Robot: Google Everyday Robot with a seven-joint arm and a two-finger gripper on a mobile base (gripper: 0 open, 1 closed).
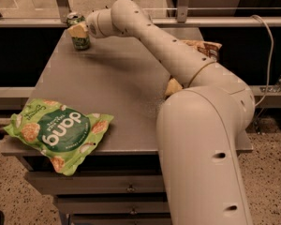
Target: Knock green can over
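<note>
The small green can [81, 41] stands at the far left corner of the grey table [112, 88], its silver top [75, 18] leaning slightly left. My gripper [77, 30] is at the end of the long white arm [145, 32], pressed against the can's upper side from the right. The gripper's pale tip covers part of the can's middle.
A large flat green "dang" snack bag [61, 132] lies at the table's near left corner, overhanging the edge. A brown snack bag [203, 48] lies at the right behind the arm. My white base [201, 158] stands at the near right. Metal railing posts [61, 1] rise beyond the table.
</note>
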